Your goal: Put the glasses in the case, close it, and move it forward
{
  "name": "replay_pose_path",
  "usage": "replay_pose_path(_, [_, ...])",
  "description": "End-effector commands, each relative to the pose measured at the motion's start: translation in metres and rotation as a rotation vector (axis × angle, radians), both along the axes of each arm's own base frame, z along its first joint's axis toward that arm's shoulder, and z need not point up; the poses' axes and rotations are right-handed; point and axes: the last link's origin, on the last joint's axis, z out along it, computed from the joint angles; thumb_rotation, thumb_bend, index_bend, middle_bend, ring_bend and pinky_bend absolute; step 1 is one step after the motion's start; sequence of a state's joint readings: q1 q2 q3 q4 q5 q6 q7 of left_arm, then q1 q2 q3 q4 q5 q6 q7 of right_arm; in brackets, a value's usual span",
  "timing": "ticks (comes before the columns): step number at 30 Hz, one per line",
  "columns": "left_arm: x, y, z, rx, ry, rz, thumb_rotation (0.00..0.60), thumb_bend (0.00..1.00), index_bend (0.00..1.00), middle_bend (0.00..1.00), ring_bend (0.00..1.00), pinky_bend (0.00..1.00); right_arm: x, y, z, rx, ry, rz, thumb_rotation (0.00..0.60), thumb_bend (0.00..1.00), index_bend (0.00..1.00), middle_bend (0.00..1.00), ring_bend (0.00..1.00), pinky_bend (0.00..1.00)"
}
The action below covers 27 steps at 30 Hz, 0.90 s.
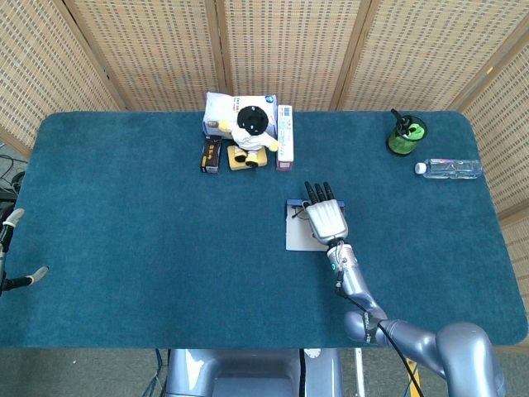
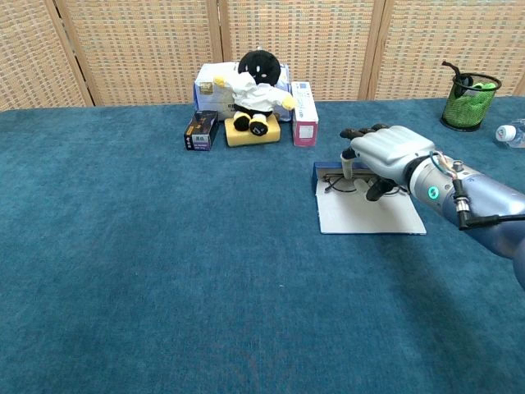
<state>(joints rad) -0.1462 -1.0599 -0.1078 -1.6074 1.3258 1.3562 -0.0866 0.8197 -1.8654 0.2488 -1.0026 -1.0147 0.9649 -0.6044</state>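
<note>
The case lies open on the blue cloth, its blue tray (image 2: 324, 171) at the back and its white lid (image 2: 369, 215) flat toward me. The thin-rimmed glasses (image 2: 338, 185) lie along the tray, mostly hidden under my right hand (image 2: 390, 150) (image 1: 326, 217). That hand hovers palm down on them and reaches down to them with its thumb and one bent finger. Its other fingers (image 1: 317, 190) point forward past the tray. Of my left hand (image 1: 18, 248), only pale fingertips show off the table's left edge, spread and holding nothing.
At the back middle a plush doll (image 2: 254, 90) sits before a white box, flanked by a small black box (image 2: 201, 130) and a pink-and-white carton (image 2: 304, 113). A green mesh pen cup (image 2: 469, 103) and a lying water bottle (image 1: 450, 168) stand far right.
</note>
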Motion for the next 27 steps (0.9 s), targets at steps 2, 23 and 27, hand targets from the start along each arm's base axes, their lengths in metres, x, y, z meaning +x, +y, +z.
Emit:
replay_pose_path(2, [0.000,-0.001,0.000,0.001,0.000,-0.001,0.600,0.00,0.00,0.00,0.00,0.00,0.004,0.001,0.006,-0.016,-0.029,0.015,0.600,0.62,0.38,0.00,0.00,0.00])
replay_pose_path(23, [0.005,-0.005,-0.002,-0.009,0.003,-0.027,0.600,0.00,0.00,0.00,0.00,0.00,-0.003,0.046,0.029,-0.020,-0.028,0.160,0.600,0.39,0.38,0.00,0.00,0.00])
replay_pose_path(27, [0.005,-0.005,-0.002,-0.008,0.002,-0.027,0.600,0.00,0.00,0.00,0.00,0.00,-0.004,0.051,0.022,-0.001,0.003,0.167,0.600,0.39,0.38,0.00,0.00,0.00])
